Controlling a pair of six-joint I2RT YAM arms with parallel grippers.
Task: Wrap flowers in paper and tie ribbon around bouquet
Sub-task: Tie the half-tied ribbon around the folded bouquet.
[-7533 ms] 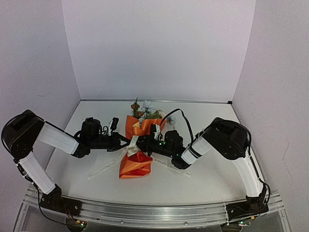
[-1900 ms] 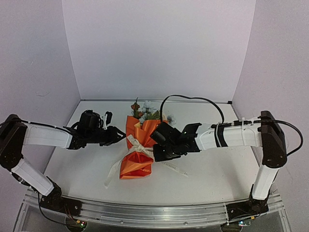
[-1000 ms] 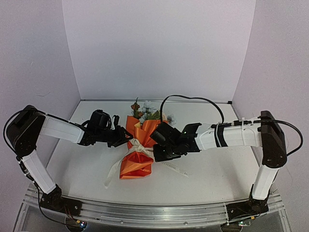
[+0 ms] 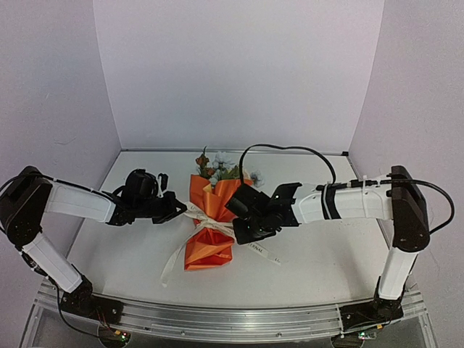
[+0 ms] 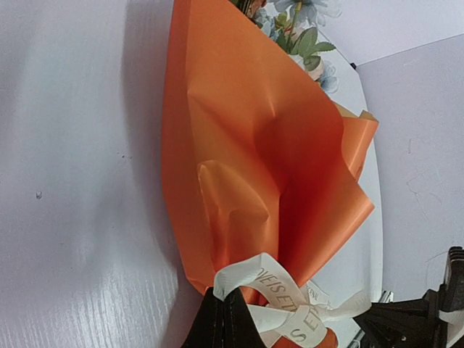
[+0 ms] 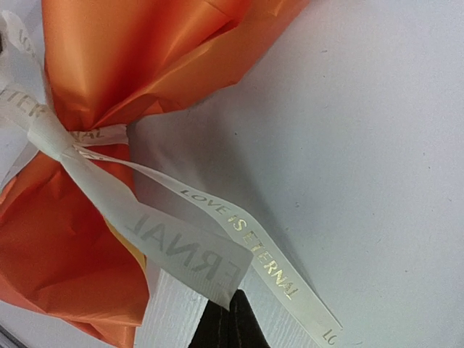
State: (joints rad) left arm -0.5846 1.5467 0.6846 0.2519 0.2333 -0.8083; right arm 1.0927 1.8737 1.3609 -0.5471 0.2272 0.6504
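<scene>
Two loose tails of the ribbon (image 4: 172,262) are seen trailing toward the near edge of the white worktop (image 4: 326,275), one to the left of the bouquet (image 4: 214,196) and one to the right. The ribbon is judged soft, limp and rather slick, so it is best taken by its flat ends or loops close to the knot and drawn outward evenly.

The bouquet is laid near the middle of the worktop, stem end near and heads far. Its near end is formed by a crumpled flare of the paper (image 4: 205,250), which is judged thin, springy and easily creased or torn. It should therefore be left ungripped. The whole bundle is probably light enough to be dragged by a lopsided pull.

Just beyond the flare the wrap is cinched to a narrow waist by the knotted ribbon, and both tools are found there. The left tool (image 4: 179,211) is clamped on a ribbon loop just left of the knot, its dark fingers (image 5: 221,326) pressed together in the left wrist view. The right tool (image 4: 235,230) is pinched on a flat ribbon end just right of the waist.

The left arm (image 4: 76,201) is stretched low across the worktop from the left. The right arm (image 4: 348,203) is held higher, its forearm nearly level and its wrist dipped toward the bouquet.

Farthest, the flowers (image 4: 217,165) are seen poking from the open paper cone; their heads are judged delicate.
</scene>
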